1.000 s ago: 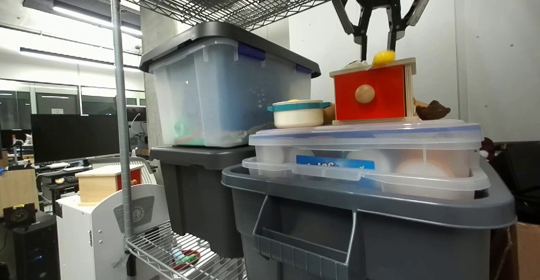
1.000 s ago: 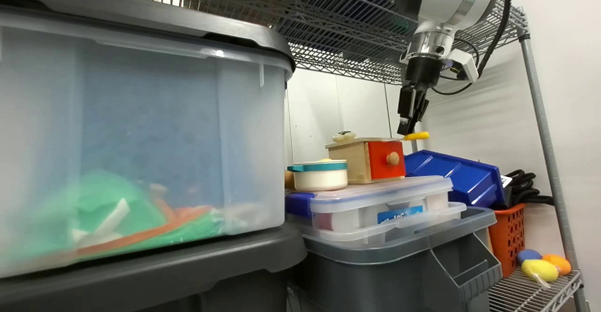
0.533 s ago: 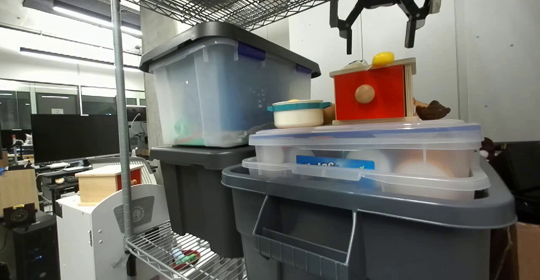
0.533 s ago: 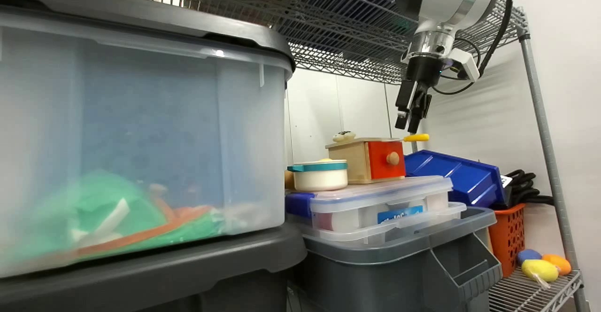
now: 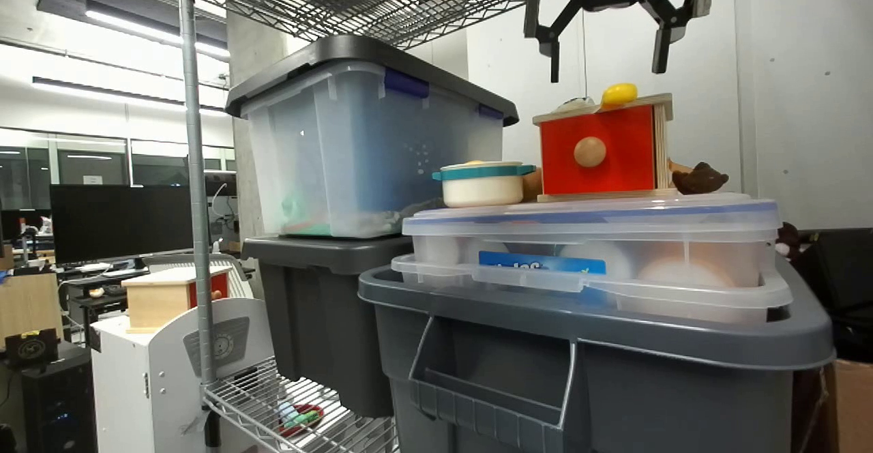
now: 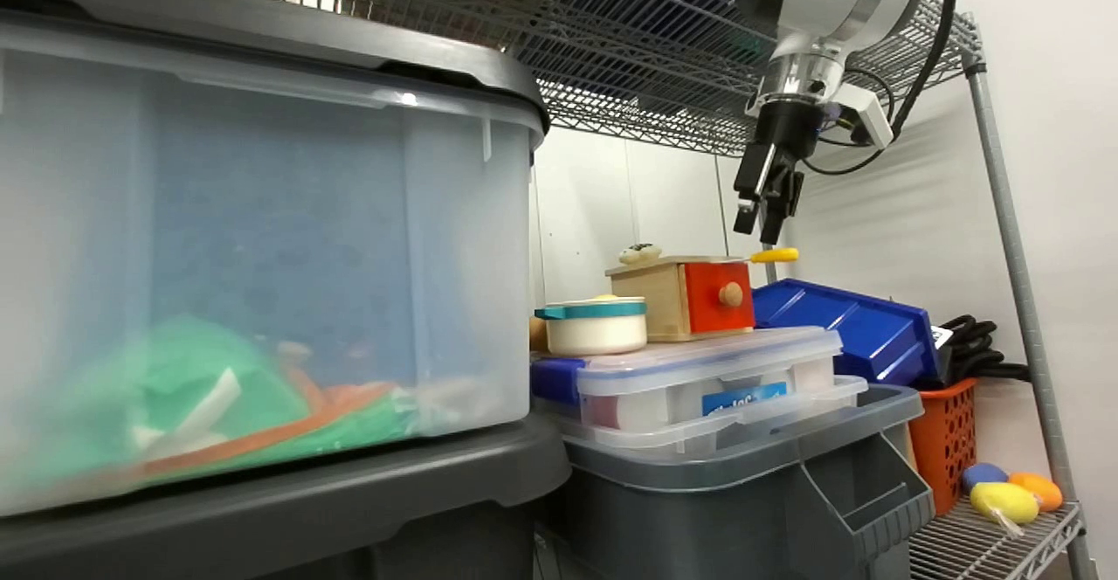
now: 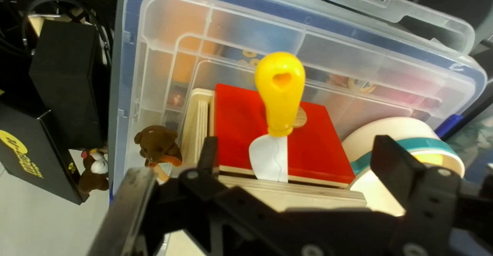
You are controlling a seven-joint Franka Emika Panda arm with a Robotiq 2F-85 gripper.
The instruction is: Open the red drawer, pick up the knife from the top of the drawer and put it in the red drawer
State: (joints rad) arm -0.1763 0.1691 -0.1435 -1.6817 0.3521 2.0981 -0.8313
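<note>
black two-fingered claw [image 5: 607, 76] is spread way wider than a second ago, bit higher too. yellow-handled, pale-bladed knife [image 7: 280, 113] still lies atop the round-knobbed, red-fronted wooden drawer [image 5: 622, 149], partly overhanging.

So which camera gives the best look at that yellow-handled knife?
The wrist view: it looks down close on the knife, showing the yellow handle and pale blade plainly. Both exterior views show it smaller, mostly as handle, with the blade a thin sliver at best.
</note>
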